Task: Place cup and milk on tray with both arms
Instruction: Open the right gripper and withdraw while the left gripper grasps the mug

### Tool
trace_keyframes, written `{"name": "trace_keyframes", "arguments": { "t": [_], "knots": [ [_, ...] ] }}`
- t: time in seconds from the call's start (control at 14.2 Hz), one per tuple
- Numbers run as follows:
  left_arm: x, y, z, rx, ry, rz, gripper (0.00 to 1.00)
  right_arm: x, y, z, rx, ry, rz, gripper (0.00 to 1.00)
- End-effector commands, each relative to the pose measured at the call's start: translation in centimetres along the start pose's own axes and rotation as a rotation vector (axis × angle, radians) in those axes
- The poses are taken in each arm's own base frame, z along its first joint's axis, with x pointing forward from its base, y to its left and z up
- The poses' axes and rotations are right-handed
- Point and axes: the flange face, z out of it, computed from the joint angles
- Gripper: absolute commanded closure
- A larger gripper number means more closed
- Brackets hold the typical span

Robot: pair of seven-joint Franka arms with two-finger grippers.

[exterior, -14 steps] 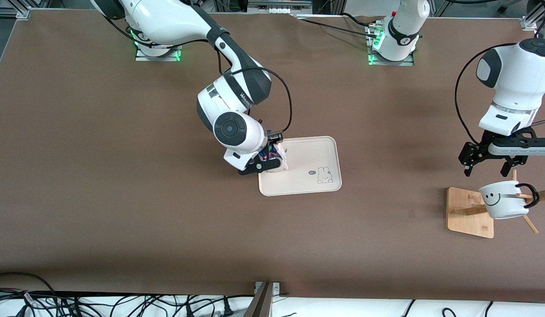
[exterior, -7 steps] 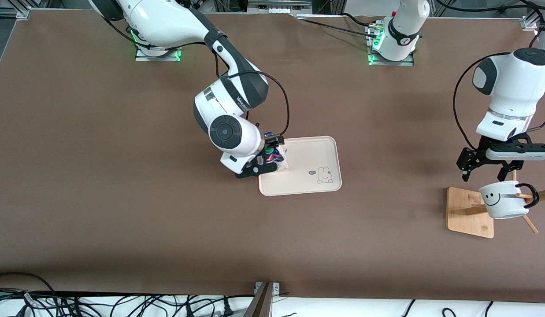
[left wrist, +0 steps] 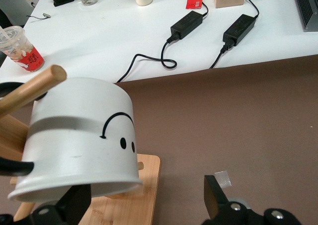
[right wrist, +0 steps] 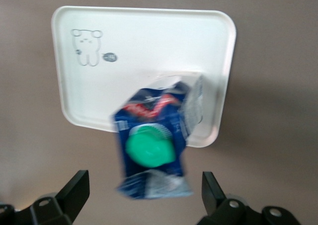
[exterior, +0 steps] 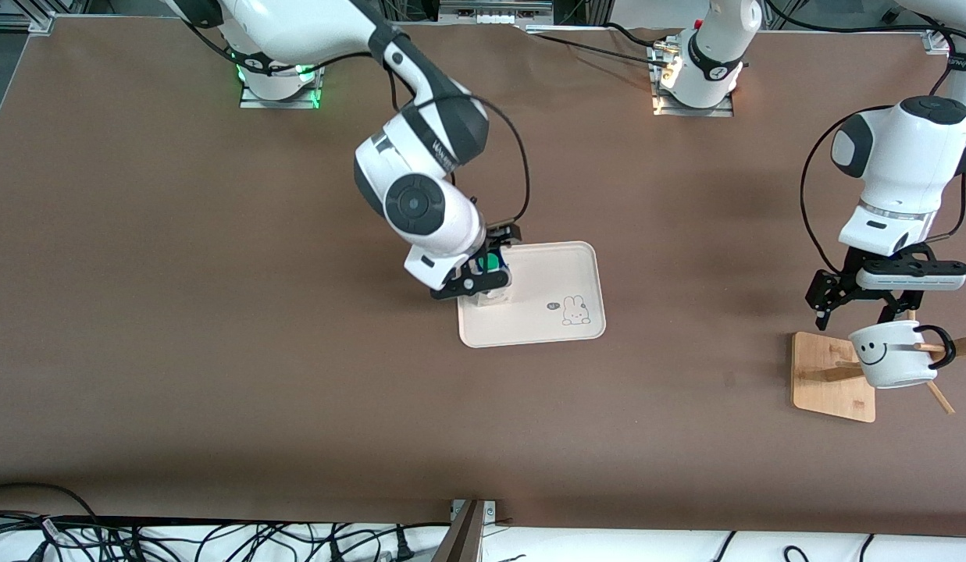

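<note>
my left gripper (exterior: 861, 306) hangs fingers spread, empty, right above the white smiley-face mug (exterior: 892, 355) on its wooden peg rack (exterior: 834, 378) at frame right, while my right gripper (exterior: 476, 267), also spread, straddles the green-capped milk carton (exterior: 490, 277) standing on the cream rabbit tray (exterior: 564, 269) mid-frame

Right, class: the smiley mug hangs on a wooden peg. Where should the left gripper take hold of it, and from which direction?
Grip the cup across its plain wall, coming down from above. It hangs tilted on the rack, a peg through its black handle, so the handle is blocked. The open left gripper is already over it; then probably draw it off along the peg.
</note>
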Motion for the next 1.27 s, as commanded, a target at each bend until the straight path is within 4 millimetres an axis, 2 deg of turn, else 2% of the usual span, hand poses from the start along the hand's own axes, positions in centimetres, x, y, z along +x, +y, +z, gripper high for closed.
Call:
{"name": "trace_keyframes", "arguments": {
  "t": [0.0, 0.07, 0.21, 0.35, 0.49, 0.63, 0.85, 0.99, 1.06, 1.2],
  "knots": [
    [1.0, -0.3, 0.2, 0.006, 0.023, 0.023, 0.0, -2.3, -1.7, -2.9, -0.004, -0.003, -0.014, 0.0],
    [1.1, -0.4, 0.2, 0.007, 0.024, 0.022, 0.0, -2.8, -1.7, -4.1, -0.007, -0.004, -0.018, 0.0],
    [1.8, -0.6, 0.0, 0.011, 0.037, 0.023, 0.0, -4.7, -1.2, -9.4, -0.062, 0.029, -0.029, 0.0],
    [2.3, -0.8, 0.3, 0.013, 0.044, 0.021, 0.0, -5.3, 2.1, -15.4, -0.142, 0.113, 0.055, 0.0],
    [2.6, -0.9, 0.7, 0.014, 0.047, 0.021, 0.01, -4.1, 7.1, -18.9, -0.212, 0.166, 0.141, 0.0],
    [2.5, -0.9, 1.1, 0.012, 0.042, 0.02, 0.09, -3.7, 10.8, -22.6, -0.239, 0.229, 0.197, 0.0],
    [2.3, -1.6, 1.1, 0.021, 0.039, 0.016, 0.27, -2.8, 16.5, -25.3, -0.269, 0.251, 0.255, 0.0],
    [2.2, -1.8, 1.2, 0.025, 0.038, 0.018, 0.49, -1.7, 21.2, -25.8, -0.294, 0.226, 0.265, 0.0],
    [2.3, -1.9, 1.1, 0.027, 0.039, 0.022, 0.56, -1.2, 24.8, -26.0, -0.294, 0.201, 0.309, 0.0],
    [2.3, -1.9, 1.0, 0.027, 0.041, 0.023, 0.6, -0.1, 31.5, -26.2, -0.295, 0.174, 0.355, 0.0]
  ]
}}
